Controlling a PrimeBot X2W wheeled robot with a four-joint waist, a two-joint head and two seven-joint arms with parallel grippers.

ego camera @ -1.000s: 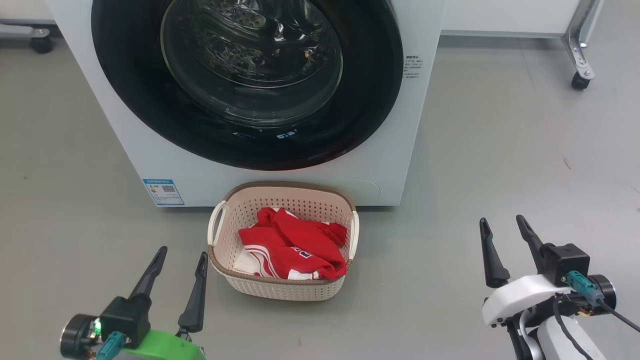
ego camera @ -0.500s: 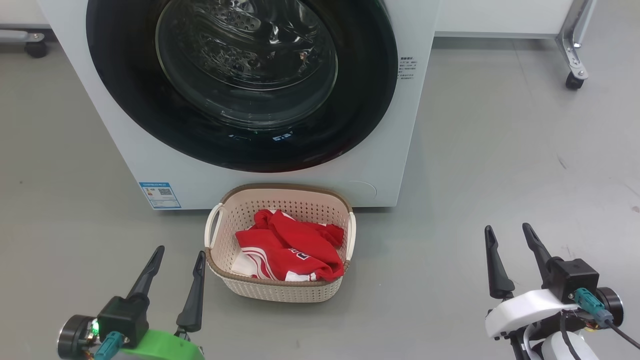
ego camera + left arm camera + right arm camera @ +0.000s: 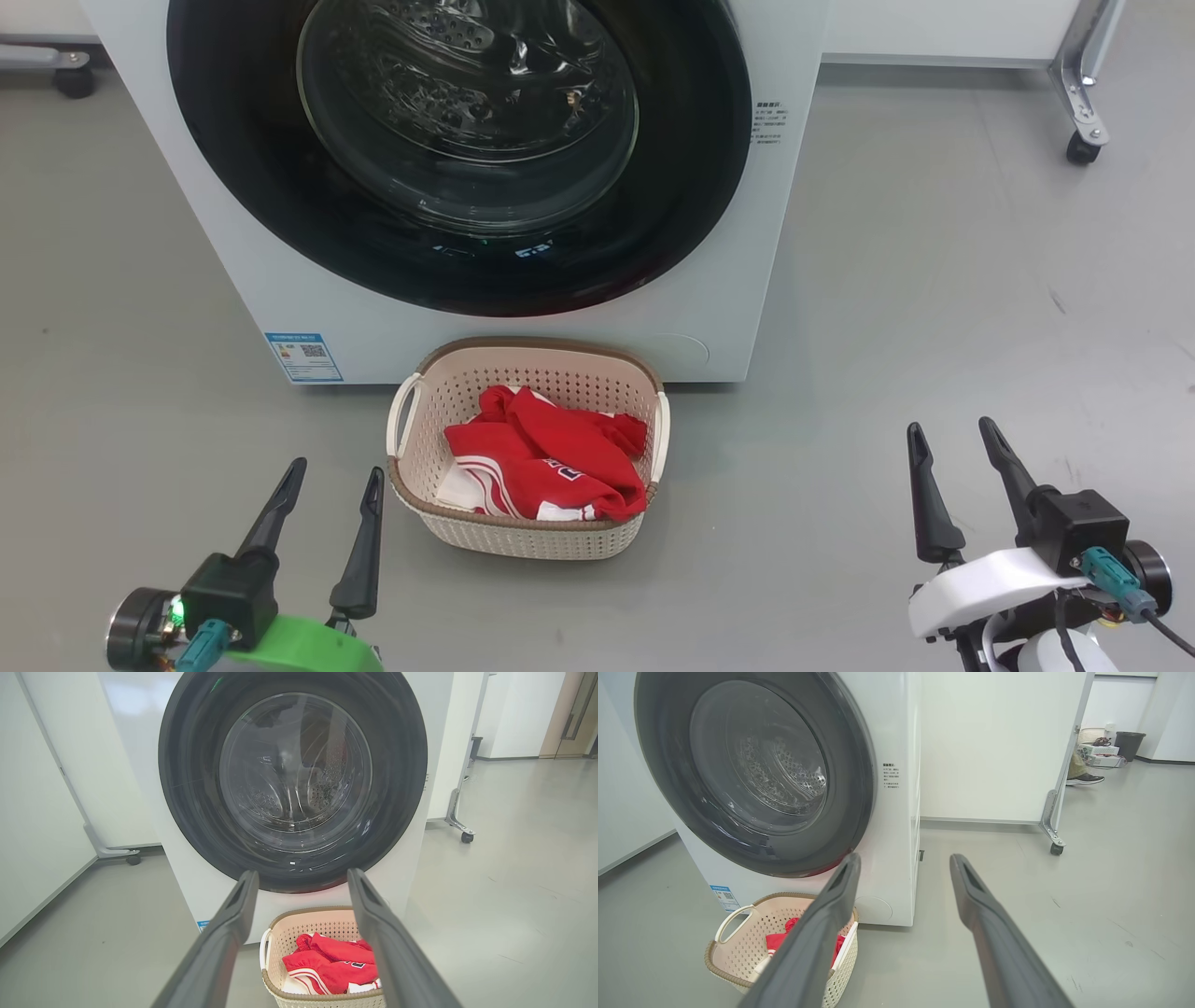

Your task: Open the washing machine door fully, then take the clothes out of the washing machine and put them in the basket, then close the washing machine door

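Grey floor (image 3: 934, 280) holds the washer (image 3: 280, 280), its door (image 3: 691, 187) shut. Just in front sits the basket (image 3: 532, 347), with the red clothes (image 3: 551, 457) inside. Nearer, the left tool (image 3: 337, 467) and right tool (image 3: 948, 425) have fingers apart, holding nothing. From the right wrist, a black bin (image 3: 1129, 744) and a shoe (image 3: 1085, 779) show far back, past a wheel (image 3: 1056, 849).

Grey floor (image 3: 934, 308) throughout, with white panel (image 3: 994, 742) on castor (image 3: 1057, 849) at rear, black bin (image 3: 1129, 744), boxes (image 3: 1099, 750) and shoe (image 3: 1085, 779) beyond.
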